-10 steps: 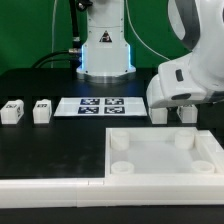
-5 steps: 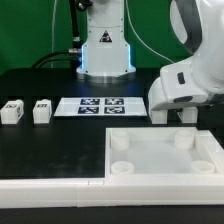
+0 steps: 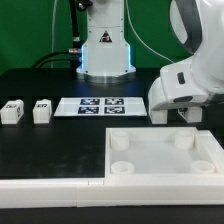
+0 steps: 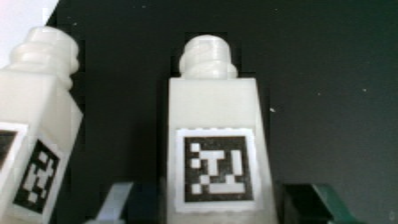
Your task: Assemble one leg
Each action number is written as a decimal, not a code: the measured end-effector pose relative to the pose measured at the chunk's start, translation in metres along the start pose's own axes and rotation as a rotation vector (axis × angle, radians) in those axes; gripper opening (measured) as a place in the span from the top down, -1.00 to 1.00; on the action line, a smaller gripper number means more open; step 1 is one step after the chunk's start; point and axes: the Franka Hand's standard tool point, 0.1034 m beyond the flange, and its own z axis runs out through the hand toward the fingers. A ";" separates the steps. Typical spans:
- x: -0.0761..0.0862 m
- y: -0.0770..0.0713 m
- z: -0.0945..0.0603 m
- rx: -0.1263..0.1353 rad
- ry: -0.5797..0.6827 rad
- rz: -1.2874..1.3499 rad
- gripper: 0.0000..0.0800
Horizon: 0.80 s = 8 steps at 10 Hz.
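Observation:
Four white legs lie on the black table. Two stand apart at the exterior view's left [image 3: 12, 111] [image 3: 42, 110]. Two more lie under my hand at the right [image 3: 158, 113] [image 3: 186, 113]. In the wrist view one leg [image 4: 217, 130] with a black-and-white tag lies between my fingers, its peg end pointing away. A second leg [image 4: 36, 100] lies beside it. My gripper [image 4: 217, 206] is closed on the tagged leg. In the exterior view the hand [image 3: 185, 85] hides the fingertips.
The marker board [image 3: 100, 105] lies in the middle of the table. A large white tray-like panel with round sockets [image 3: 160, 135] fills the front right, close to my hand. The robot base [image 3: 105, 50] stands at the back.
My hand has shifted very slightly toward the exterior view's right over the two legs. The rightmost leg has shifted slightly to the right; the other legs have not moved.

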 end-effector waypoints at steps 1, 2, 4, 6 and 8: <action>0.000 0.000 0.000 0.000 0.000 0.000 0.28; 0.000 0.000 0.000 0.000 0.000 0.000 0.28; -0.004 0.002 -0.006 -0.003 -0.018 -0.015 0.27; -0.004 0.008 -0.065 0.005 0.039 -0.068 0.27; -0.008 0.025 -0.123 0.018 0.122 -0.108 0.27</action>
